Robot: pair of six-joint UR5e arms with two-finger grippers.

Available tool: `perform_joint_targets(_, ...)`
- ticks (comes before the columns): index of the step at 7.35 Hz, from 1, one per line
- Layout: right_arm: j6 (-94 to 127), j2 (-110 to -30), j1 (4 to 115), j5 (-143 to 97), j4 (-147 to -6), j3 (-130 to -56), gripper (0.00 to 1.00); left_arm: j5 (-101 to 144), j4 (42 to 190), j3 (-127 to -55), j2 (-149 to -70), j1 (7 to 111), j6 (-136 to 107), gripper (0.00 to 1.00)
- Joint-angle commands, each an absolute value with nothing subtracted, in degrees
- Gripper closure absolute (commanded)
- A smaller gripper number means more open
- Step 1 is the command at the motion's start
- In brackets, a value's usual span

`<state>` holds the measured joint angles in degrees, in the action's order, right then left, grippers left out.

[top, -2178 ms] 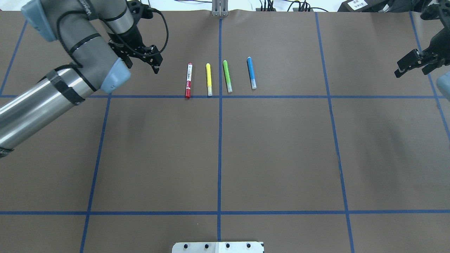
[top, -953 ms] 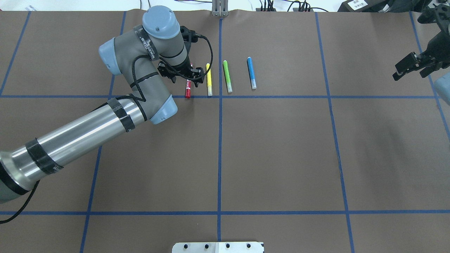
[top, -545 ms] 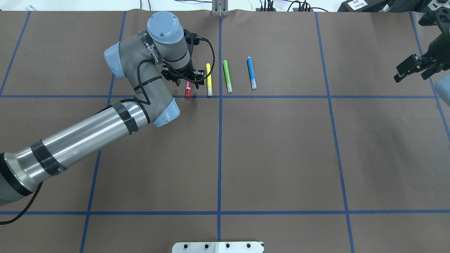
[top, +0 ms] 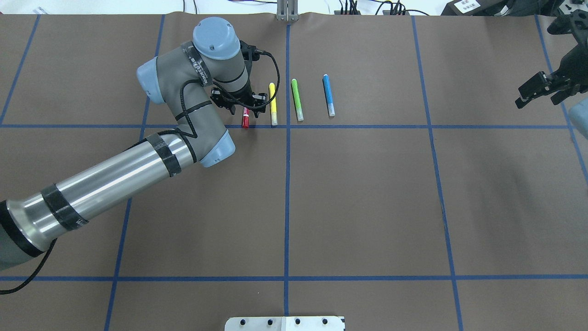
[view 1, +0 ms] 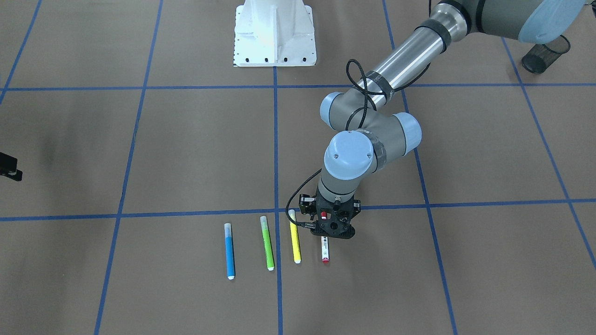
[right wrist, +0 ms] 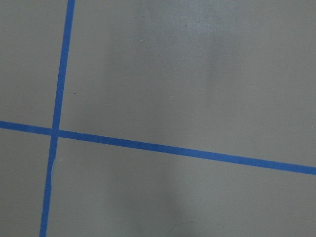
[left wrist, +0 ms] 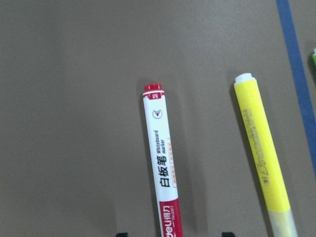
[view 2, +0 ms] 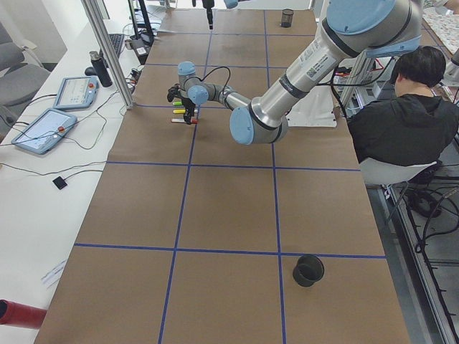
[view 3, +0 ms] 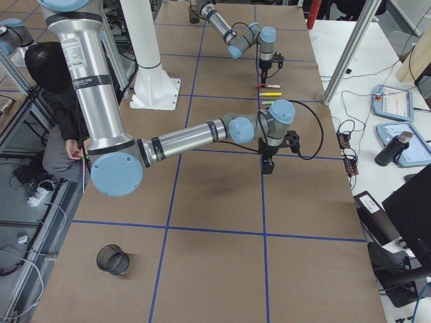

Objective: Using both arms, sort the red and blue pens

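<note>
Left pincer (top: 245, 108), open, straddles the red pen (left wrist: 163, 163) on the table (top: 367, 207). It should probably descend centred on the barrel and close squarely, clear of the yellow pen (left wrist: 261, 153) just beside. Farther from the red pen: the blue pen (top: 328, 94), the right pincer (top: 535, 91), seemingly open, and a mesh cup (view 2: 308, 270) showing no pen.

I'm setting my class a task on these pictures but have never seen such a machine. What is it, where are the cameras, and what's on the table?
Two robot arms, left and right, stand at a table, each ending in a two-finger tool. Cameras look from behind, in front, both table ends and each wrist. In a row lie a red pen, yellow pen, green pen and blue pen. The left tool is open astride the red pen, gripping nothing yet. The right tool, open and empty, hangs off to the side.
</note>
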<state>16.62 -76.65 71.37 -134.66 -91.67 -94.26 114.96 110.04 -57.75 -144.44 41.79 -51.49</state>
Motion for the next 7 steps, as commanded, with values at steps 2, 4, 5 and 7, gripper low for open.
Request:
perform_joint_targets(2, 16.6, -76.8, 71.4, -134.7, -91.7, -94.7, 0.0, 115.0, 110.0, -57.4, -144.5, 41.6, -51.9, 0.48)
perform_joint_targets(4, 16.6, -76.8, 71.4, -134.7, -91.7, -94.7, 0.0, 115.0, 110.0, -57.4, -144.5, 41.2, -51.9, 0.56)
perform_joint_targets(5, 16.6, -76.8, 71.4, -134.7, -91.7, -94.7, 0.0, 115.0, 110.0, -57.4, -144.5, 41.2, -51.9, 0.59)
perform_joint_targets(7, 16.6, -76.8, 71.4, -134.7, -91.7, -94.7, 0.0, 115.0, 110.0, -57.4, -144.5, 41.1, -51.9, 0.61)
